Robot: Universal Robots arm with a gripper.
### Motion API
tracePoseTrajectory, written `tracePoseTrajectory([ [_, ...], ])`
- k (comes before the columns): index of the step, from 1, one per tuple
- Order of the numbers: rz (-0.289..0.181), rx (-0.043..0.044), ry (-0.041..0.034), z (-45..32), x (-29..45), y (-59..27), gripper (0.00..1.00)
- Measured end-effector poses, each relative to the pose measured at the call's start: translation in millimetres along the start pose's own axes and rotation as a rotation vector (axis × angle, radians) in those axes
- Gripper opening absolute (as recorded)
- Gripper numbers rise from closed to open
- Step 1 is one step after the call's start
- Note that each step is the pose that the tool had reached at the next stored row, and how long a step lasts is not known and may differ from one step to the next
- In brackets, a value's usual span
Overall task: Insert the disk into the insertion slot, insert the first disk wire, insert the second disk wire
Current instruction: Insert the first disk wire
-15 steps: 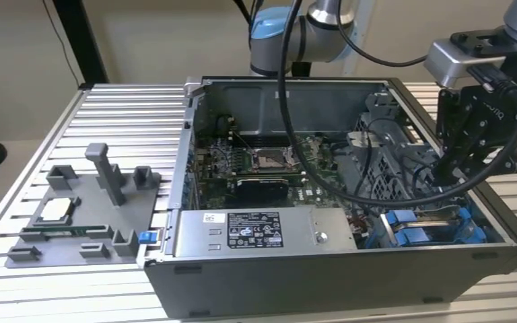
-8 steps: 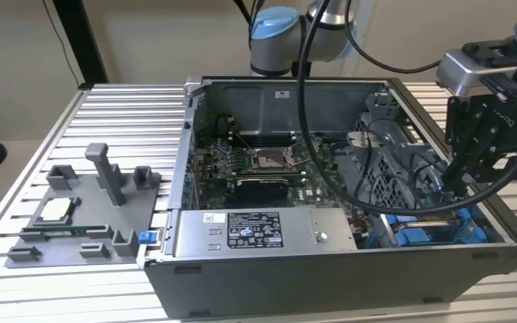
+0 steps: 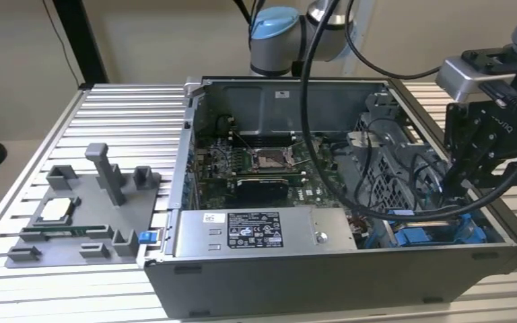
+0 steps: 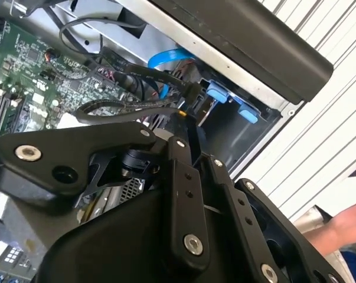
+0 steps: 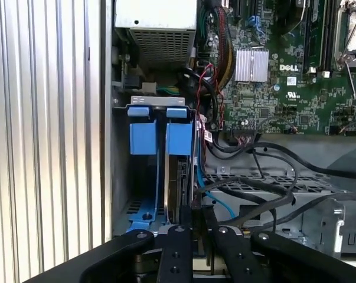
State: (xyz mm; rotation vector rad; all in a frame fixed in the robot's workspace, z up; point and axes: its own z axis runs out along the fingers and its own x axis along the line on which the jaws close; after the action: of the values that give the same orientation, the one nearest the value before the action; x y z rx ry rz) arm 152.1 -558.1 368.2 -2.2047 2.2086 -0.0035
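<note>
We find the disk (image 5: 179, 177) seated on edge in the insertion slot (image 5: 142, 138). The gripper (image 5: 195, 211) has its fingers pressed together, apparently pinching a black disk wire (image 4: 192, 93) just beside the disk.

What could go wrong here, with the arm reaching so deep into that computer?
The gripper hangs among loose black wires; moving, it might snag one and tug it. A thin blue wire runs close beside it by the disk and could get pinched. What looks like a person's hand is nearby, so an outward swing might hit it.
</note>
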Motion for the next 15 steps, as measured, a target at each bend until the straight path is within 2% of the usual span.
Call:
tracePoseTrajectory([
  [5, 0.000, 0.0000, 0.0098, 7.6, 0.1, 0.1, 0.00],
  [15, 0.000, 0.0000, 0.0099, 7.7, 0.1, 0.1, 0.00],
])
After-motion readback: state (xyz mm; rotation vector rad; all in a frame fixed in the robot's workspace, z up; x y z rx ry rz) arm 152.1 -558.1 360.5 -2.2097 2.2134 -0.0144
